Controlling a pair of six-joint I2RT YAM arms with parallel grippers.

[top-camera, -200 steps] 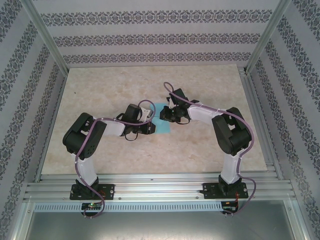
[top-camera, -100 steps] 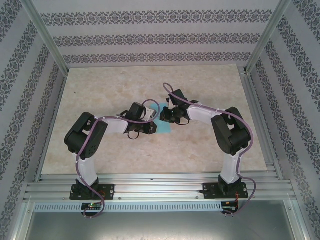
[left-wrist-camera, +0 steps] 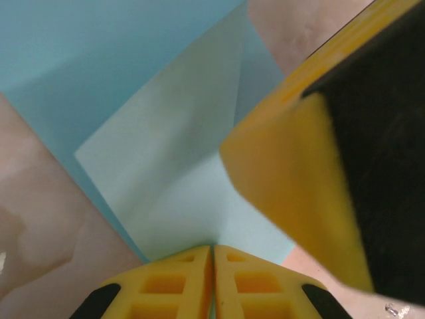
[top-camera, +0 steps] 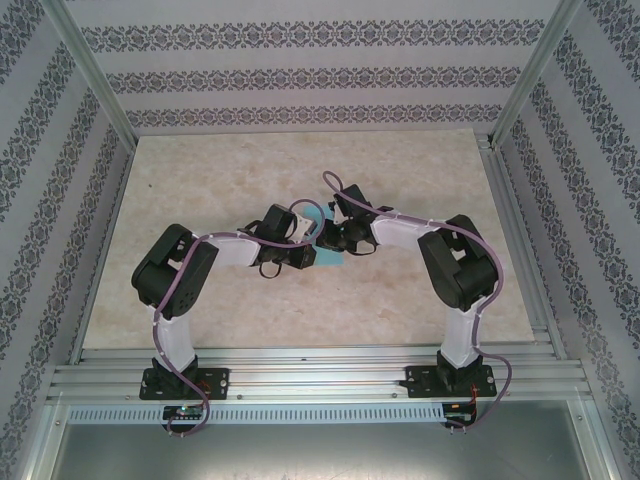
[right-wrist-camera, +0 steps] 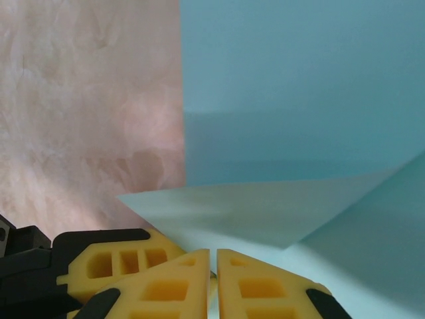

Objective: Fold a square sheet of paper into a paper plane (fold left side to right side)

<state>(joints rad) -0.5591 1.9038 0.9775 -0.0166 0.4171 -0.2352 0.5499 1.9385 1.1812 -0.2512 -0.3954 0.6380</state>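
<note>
The turquoise square sheet of paper (top-camera: 329, 258) lies mid-table, mostly hidden under both wrists. My left gripper (top-camera: 306, 240) and right gripper (top-camera: 325, 238) meet tip to tip above it. In the left wrist view the left gripper (left-wrist-camera: 213, 249) is closing on a raised, paler flap of the sheet (left-wrist-camera: 166, 166), with a yellow finger (left-wrist-camera: 292, 193) of the right gripper close at the right. In the right wrist view the right gripper (right-wrist-camera: 213, 252) is slightly open over the same lifted flap (right-wrist-camera: 265, 212), which stands over the flat sheet (right-wrist-camera: 285, 100). A paper plane is out of view.
The marbled beige table top (top-camera: 200, 180) stretches all round the paper. Patterned walls and metal frame posts (top-camera: 95, 70) close in the back and sides. A rail (top-camera: 320, 375) carries both arm bases at the near edge.
Both grippers have closed in on each other over the sheet. The left one has moved only a little. Less turquoise shows between them.
</note>
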